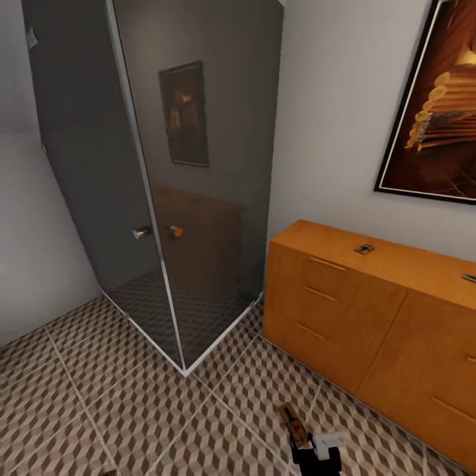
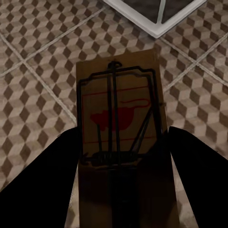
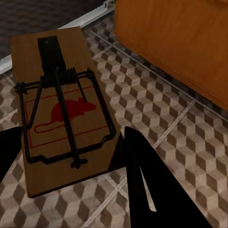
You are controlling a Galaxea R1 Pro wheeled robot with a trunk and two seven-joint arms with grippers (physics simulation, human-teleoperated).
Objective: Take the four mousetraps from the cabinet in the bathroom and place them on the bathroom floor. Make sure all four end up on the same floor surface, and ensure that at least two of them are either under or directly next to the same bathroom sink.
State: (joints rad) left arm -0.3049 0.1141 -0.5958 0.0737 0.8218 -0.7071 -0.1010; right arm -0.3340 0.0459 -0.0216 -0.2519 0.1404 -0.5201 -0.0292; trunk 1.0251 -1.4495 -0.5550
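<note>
At the far left the glass shower stall stands on the bathroom floor, with no sink in sight from here. My left gripper has its dark fingers pressed against the long edges of a mousetrap, held above the tiles; its long axis runs away from my wrist, toward the stall's corner. My right gripper pinches a second mousetrap the same way, its spring end pointing away from me toward the stall base. Down at the near edge of the head view, one held trap slants lengthwise from near to far. To the right, the cabinet still carries two more traps on top. I judge this the carrying step: next I must turn to find the sink and lay both boards flat beside it.
</note>
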